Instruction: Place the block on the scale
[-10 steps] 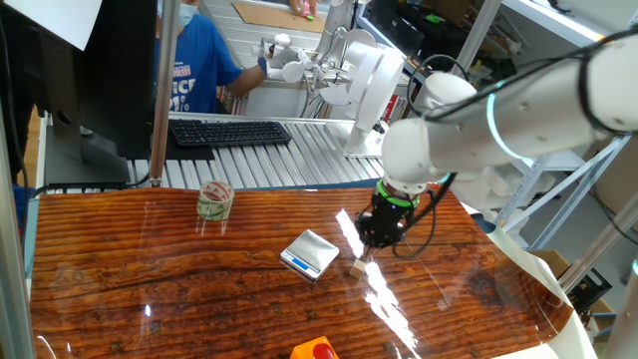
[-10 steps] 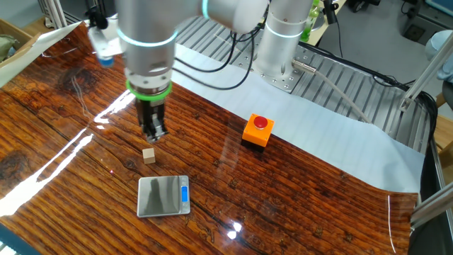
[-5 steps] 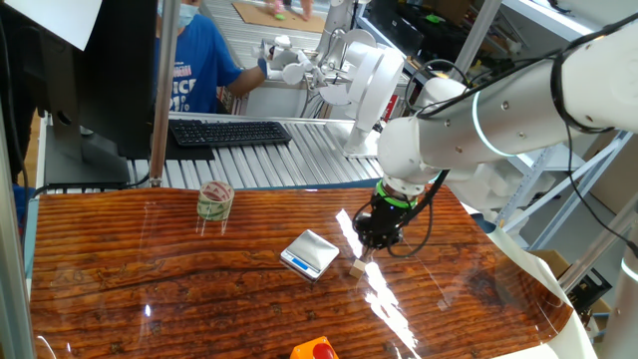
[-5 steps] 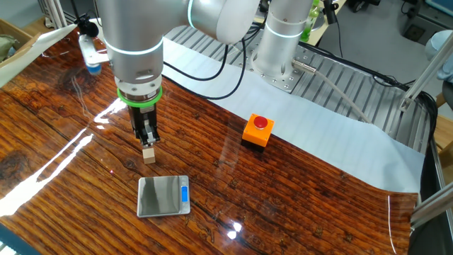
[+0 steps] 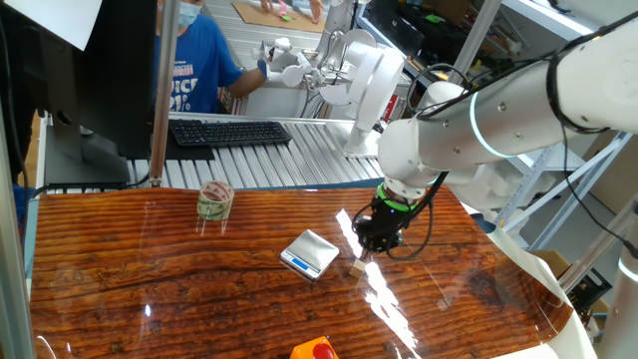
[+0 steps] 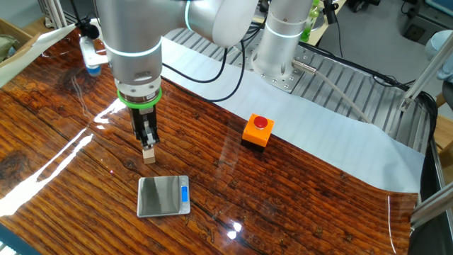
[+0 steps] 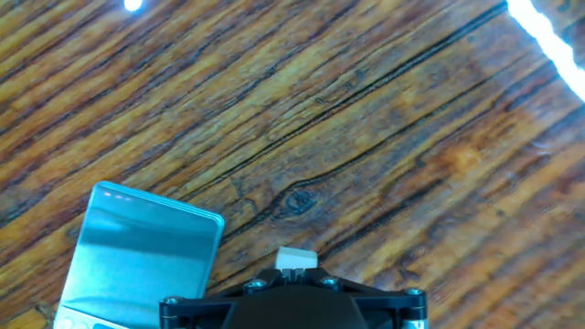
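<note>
The block (image 6: pixel 149 156) is a tiny tan wooden cube on the wooden table, a short way from the scale (image 6: pixel 163 195), a flat silver square with a blue display strip. My gripper (image 6: pixel 149 145) stands upright right over the block, its narrow fingers close together, tips at the block's top; I cannot see them around its sides. In one fixed view the gripper (image 5: pixel 365 249) is just above the block (image 5: pixel 357 267), right of the scale (image 5: pixel 310 252). In the hand view the block (image 7: pixel 296 259) peeks out just beyond the gripper (image 7: pixel 294 272), with the scale (image 7: pixel 137 256) at lower left.
An orange box with a red button (image 6: pixel 257 130) sits at the table's front edge. A tape roll (image 5: pixel 214 199) stands at the table's back left. A black keyboard (image 5: pixel 229 132) and a person in blue are behind the table.
Over the last second my gripper came sideways and down onto the spot above the block. In the last half second it kept moving slowly down. Block and scale stayed put.
</note>
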`<control>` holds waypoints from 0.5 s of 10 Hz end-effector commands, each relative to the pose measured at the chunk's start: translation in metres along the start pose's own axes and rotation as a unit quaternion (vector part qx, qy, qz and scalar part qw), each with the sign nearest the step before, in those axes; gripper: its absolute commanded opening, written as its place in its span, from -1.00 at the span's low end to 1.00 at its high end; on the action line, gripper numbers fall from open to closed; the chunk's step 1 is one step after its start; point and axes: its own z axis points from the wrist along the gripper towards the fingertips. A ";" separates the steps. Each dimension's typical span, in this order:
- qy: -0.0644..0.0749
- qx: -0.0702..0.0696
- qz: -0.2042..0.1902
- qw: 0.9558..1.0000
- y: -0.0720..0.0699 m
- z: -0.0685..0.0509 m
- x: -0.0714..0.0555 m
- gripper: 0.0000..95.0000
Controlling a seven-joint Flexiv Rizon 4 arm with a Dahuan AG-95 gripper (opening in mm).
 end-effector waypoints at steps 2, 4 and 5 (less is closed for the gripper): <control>-0.008 0.004 -0.001 1.000 -0.001 0.005 -0.001 -1.00; -0.006 0.002 0.003 1.000 0.000 0.004 -0.003 -1.00; -0.004 -0.001 0.005 1.000 0.000 0.004 -0.003 -1.00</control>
